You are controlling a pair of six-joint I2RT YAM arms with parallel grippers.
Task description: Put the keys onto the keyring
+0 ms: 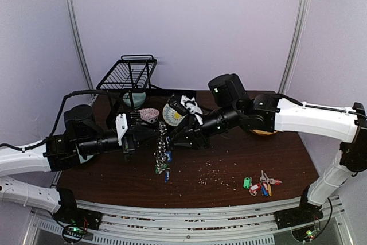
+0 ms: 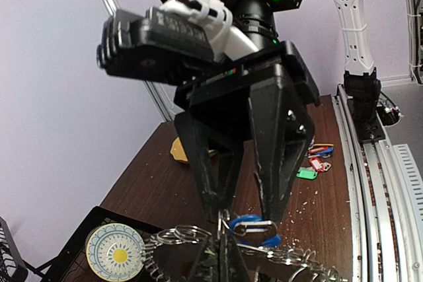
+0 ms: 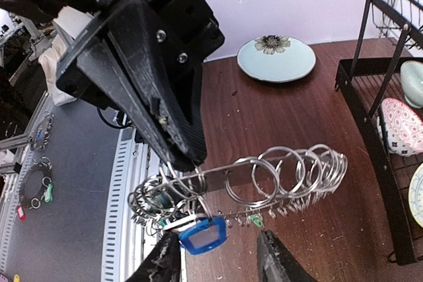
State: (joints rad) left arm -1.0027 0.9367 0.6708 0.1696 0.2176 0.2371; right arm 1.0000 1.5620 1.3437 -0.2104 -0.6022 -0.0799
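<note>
One flat dark grey keyring (image 3: 217,177), rim hung with small silver rings: held edge-on in the air, clenched at one end by the left fingers (image 3: 180,150), probably so its rim faces the other arm. Right fingers (image 3: 274,263): released, spread either side of a blue plastic tag (image 3: 201,234) that dangles under the ring, grasping nothing. Short silver keys (image 1: 263,176): loose on the dark wooden desk (image 1: 229,159), well apart from both sets of fingers on the right arm's side, apparently awaiting pickup.

- keyring (image 1: 162,148): flat dark ring, raised off the table (image 1: 229,162), seen edge-on; silver rings (image 3: 291,170) crowd its rim, blue tag (image 3: 201,237) hangs below.
- keys (image 1: 263,177): small silver bunch, flat on table, front right, beside coloured tags (image 1: 255,187).
</note>
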